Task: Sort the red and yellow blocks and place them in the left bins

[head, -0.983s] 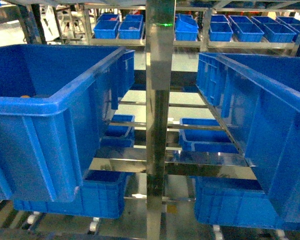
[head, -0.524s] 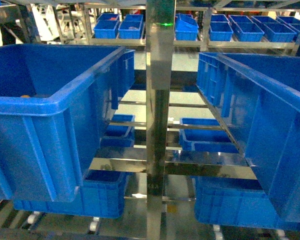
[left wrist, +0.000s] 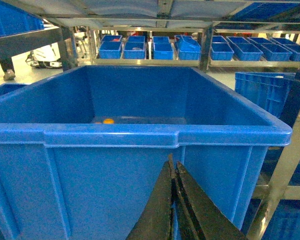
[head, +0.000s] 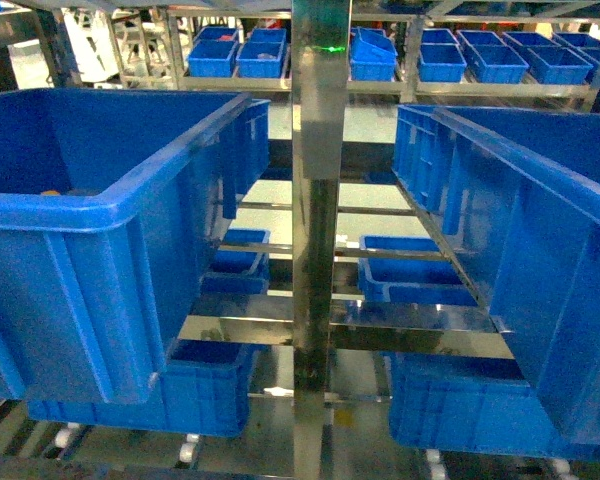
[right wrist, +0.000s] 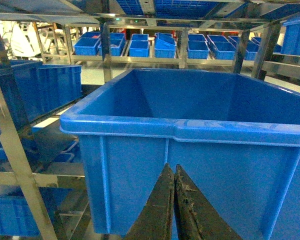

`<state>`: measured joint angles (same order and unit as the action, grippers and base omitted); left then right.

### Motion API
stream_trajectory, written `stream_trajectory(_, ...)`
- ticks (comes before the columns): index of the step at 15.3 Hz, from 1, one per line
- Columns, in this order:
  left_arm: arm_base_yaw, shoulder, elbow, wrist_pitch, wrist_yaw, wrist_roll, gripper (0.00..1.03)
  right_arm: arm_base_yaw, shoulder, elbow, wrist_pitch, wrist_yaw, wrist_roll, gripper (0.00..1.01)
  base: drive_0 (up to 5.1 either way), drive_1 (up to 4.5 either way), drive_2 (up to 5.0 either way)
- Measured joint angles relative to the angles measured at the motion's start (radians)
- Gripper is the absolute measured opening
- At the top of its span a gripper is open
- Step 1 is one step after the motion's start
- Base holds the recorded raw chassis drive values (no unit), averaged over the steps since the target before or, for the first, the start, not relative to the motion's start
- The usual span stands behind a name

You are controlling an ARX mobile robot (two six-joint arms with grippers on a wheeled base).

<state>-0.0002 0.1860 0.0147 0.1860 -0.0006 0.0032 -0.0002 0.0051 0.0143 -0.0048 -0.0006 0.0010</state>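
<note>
Flanking one steel post [head: 318,250], two large bins [head: 110,215] sit; both tools [left wrist: 174,172] pressed together, seemingly empty.

Head view faces the steel post [head: 318,240] between two crates. Each wrist view sits close behind one crate; all share the far shelves [head: 380,85]

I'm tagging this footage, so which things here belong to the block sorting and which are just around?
Belongs to the job:
- large deep blue plastic crate on the left
- small orange-yellow piece on its floor
- left gripper, jaws closed
- right gripper, jaws closed

Just around:
- large blue crate on the right
- steel rack post
- small blue trays on the far shelf
</note>
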Motion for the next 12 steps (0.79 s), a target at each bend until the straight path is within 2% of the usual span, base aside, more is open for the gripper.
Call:
stream_trajectory(1, 0.0, -0.015, 0.0, -0.014, 0.0, 0.0, 0.02, 0.0, 0.0, 0.0, 0.0, 0.0, 0.0, 0.02, 0.0, 0.0, 0.0)
stream_trajectory(2, 0.0, -0.092, 0.001, -0.127, 0.0, 0.0, 0.02, 0.0, 0.0, 0.0, 0.0, 0.0, 0.0, 0.02, 0.0, 0.0, 0.0)
stream_trajectory(3, 0.0, -0.177, 0.001, -0.189, -0.001, -0.001, 0.02, 0.0, 0.0, 0.0, 0.0, 0.0, 0.0, 0.02, 0.0, 0.0, 0.0)
stream_trajectory(8, 0.0, -0.176, 0.001, -0.191, 0.0, 0.0, 0.02, 0.0, 0.0, 0.0, 0.001, 0.0, 0.0, 0.02, 0.0, 0.0, 0.0)
stream_trajectory(9, 0.0, -0.176, 0.001, -0.191, 0.0, -0.002, 0.11, 0.0, 0.0, 0.0, 0.0, 0.0, -0.001, 0.08, 0.0, 0.0, 0.0)
stream_trajectory(12, 0.0, -0.176, 0.001, -0.191, 0.0, -0.002, 0.49, 0.0, 0.0, 0.0, 0.0, 0.0, -0.001, 0.46, 0.0, 0.0, 0.0)
